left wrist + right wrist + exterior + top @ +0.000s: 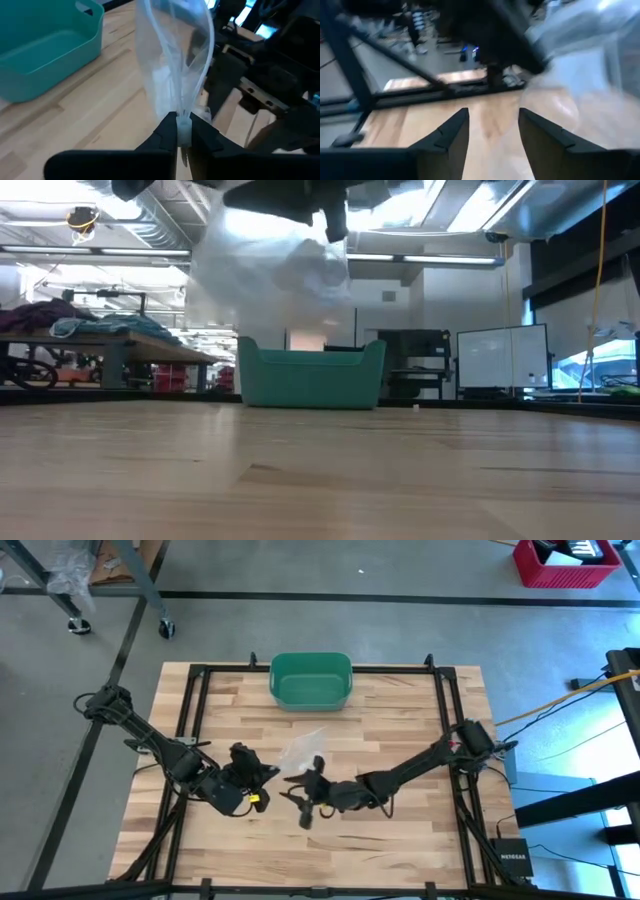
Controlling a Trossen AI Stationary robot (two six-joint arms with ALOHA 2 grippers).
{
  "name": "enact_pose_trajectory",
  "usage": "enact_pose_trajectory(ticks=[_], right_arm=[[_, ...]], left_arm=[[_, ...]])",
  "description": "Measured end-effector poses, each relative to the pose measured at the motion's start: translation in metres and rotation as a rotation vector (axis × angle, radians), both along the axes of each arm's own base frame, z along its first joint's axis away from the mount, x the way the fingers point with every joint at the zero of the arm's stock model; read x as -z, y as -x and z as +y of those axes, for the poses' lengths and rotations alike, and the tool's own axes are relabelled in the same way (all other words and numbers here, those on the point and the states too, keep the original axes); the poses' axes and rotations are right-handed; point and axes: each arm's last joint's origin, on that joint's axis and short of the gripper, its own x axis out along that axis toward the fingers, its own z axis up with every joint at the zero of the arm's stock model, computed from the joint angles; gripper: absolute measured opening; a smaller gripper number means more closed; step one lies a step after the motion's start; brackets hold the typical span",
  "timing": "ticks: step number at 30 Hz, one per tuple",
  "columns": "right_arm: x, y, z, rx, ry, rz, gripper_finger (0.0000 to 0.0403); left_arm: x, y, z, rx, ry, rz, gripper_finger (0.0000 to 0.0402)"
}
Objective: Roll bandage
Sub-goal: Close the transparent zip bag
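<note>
Holding a clear bag (172, 65) up off the surface (400, 830), the left pincer (183, 131) is pinching its edge tight. There's something white inside, probably the bandage, but I honestly can't make it out. The bag hangs mid-surface, between the two arms and on the near side of the green bin (311, 679). The right pincer (492, 131) sits just right of it, spread and gripping nothing. Looks like the unpacking step to me, no rolling yet. Next the right one needs to catch the bag's free side so they can pull it open.
</note>
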Motion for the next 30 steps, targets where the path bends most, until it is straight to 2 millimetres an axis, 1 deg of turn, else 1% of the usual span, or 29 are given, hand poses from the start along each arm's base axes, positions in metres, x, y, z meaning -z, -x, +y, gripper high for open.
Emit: enact_pose_trajectory(ticks=[3, 7, 9, 11, 14, 15, 18, 20, 22, 24, 27, 30], right_arm=[[-0.005, -0.007, -0.002, 0.073, 0.005, -0.022, 0.0161], [0.000, -0.010, -0.009, 0.156, 0.032, 0.006, 0.0140], [0.001, -0.011, -0.012, 0.181, 0.036, 0.013, 0.0122], [0.003, -0.011, -0.014, 0.199, 0.043, 0.023, 0.0091], [0.008, -0.012, -0.013, 0.193, 0.060, 0.034, 0.0024], [0.009, -0.013, -0.012, 0.184, 0.069, 0.040, 0.0013], [0.018, -0.013, -0.012, 0.181, 0.084, 0.080, 0.0012], [0.023, -0.012, -0.012, 0.175, 0.101, 0.124, 0.0005], [0.025, -0.012, -0.011, 0.172, 0.109, 0.142, 0.0007], [0.025, -0.012, -0.011, 0.156, 0.113, 0.148, 0.0017], [0.025, -0.011, -0.011, 0.109, 0.114, 0.175, 0.0033], [0.014, -0.005, -0.011, 0.071, 0.113, 0.198, 0.0050]], left_arm=[[-0.001, 0.000, -0.001, 0.002, 0.004, -0.009, 0.0012], [-0.001, 0.000, -0.002, 0.009, 0.005, -0.009, 0.0020], [-0.001, 0.001, -0.004, 0.014, 0.005, -0.010, 0.0020], [-0.001, 0.001, -0.004, 0.020, 0.003, -0.011, 0.0016], [-0.002, 0.001, -0.007, 0.038, -0.002, -0.020, 0.0011], [-0.002, 0.001, -0.008, 0.044, -0.006, -0.020, 0.0011], [-0.005, 0.003, -0.009, 0.064, -0.016, -0.022, 0.0015], [-0.011, 0.005, -0.010, 0.076, -0.013, -0.034, 0.0018], [-0.017, 0.008, -0.011, 0.093, -0.011, -0.052, 0.0018], [-0.018, 0.010, -0.011, 0.106, -0.026, -0.046, 0.0016], [-0.013, 0.015, -0.011, 0.127, -0.058, 0.014, 0.0011], [-0.009, 0.020, -0.011, 0.135, -0.052, 0.067, 0.0012]])
